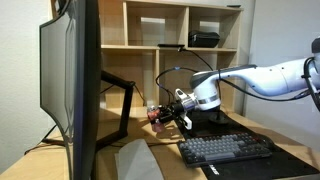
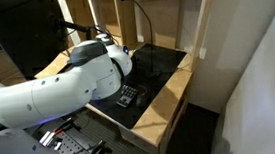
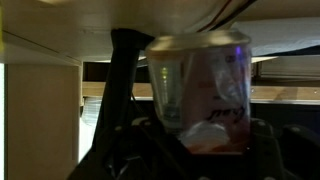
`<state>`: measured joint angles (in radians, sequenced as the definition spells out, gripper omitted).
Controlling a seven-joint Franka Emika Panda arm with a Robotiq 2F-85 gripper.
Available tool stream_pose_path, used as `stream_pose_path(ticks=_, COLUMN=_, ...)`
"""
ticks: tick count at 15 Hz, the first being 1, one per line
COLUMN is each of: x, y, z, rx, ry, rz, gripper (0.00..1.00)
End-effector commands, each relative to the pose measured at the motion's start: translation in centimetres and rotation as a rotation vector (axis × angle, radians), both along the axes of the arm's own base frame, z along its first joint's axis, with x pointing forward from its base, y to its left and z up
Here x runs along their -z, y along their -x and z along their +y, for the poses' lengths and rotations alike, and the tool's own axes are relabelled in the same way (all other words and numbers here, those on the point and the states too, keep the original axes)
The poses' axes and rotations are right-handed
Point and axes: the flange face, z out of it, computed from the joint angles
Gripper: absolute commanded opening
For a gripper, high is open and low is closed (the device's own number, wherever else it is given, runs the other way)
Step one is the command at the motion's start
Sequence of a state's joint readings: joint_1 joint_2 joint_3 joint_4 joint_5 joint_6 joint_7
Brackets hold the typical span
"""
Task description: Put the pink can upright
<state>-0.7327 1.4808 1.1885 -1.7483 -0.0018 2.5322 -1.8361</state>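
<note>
Hanging just above the desk in an exterior view, the pink can sits at the tip of the gripper, whose jaws are closed on it. The wrist view agrees, with the can filling the middle of the frame between the dark fingers. Its axis is already about vertical, though it is tiny from outside and blurred up close. Holding it off the surface probably gives room to move it before setting it on its base, so the task looks about midway. The can is well apart from the keyboard and near the black stand by the monitor. In an exterior view the arm hides the can altogether.
</note>
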Motion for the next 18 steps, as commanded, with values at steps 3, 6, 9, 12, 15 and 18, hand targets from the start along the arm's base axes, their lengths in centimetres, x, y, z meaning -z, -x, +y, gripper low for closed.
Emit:
stream_pose_path(ticks=3, x=0.8, y=-0.7, z=0.2, rx=0.076, ry=0.12, rz=-0.075, gripper=0.42)
stream_pose_path(ticks=6, x=1.7, y=-0.9, z=1.1, rx=0.126, ry=0.194, rz=-0.12, gripper=0.42)
stream_pose_path(ticks=9, x=2.4, y=-0.7, z=2.3, rx=0.126, ry=0.204, rz=-0.089, gripper=0.42)
stream_pose_path(ticks=12, x=2.1, y=-0.5, z=2.4, rx=0.104, ry=0.137, rz=-0.037, gripper=0.42)
stream_pose_path(ticks=15, x=2.5, y=-0.7, z=1.2, rx=0.095, ry=0.068, rz=0.008, gripper=0.42)
stream_pose_path(ticks=18, x=2.8, y=-0.9, z=-0.1, rx=0.058, ry=-0.02, rz=0.054, gripper=0.42)
